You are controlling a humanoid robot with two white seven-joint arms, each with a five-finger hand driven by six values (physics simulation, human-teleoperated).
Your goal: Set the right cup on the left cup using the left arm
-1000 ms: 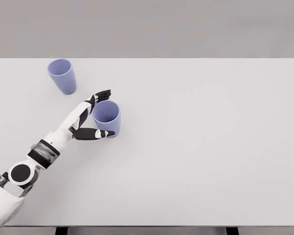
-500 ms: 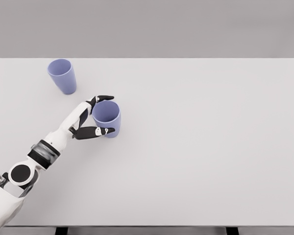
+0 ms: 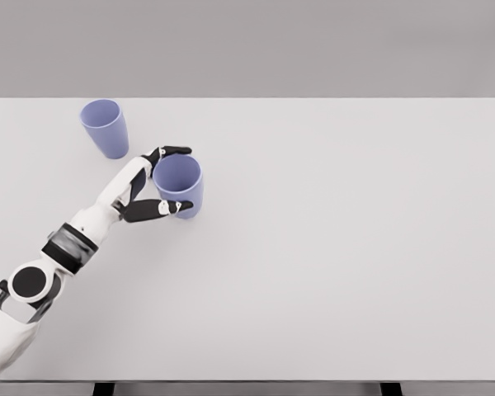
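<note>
**Left hand on right cup, bench mostly open**

Left hand (image 3: 153,186), fingers (image 3: 175,151) clamped around the right-hand lavender plastic cup (image 3: 178,185) (upright, nothing seen inside). Second lavender cup (image 3: 105,128) stands up-left, near the pale grey bench's (image 3: 355,247) far edge, apart. Wide bare surface rightward and toward the near edge.

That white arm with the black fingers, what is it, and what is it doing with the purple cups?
It is a robot's left arm in a computer simulation, seen from a camera on the robot's head, looking down at a white table. Its left hand has its black fingers curled around the nearer purple-blue plastic cup, gripping it. A second purple-blue cup stands upright farther back to the left, apart from the hand. The robot means to put the held cup onto that one. Its right arm is not in the picture.
</note>
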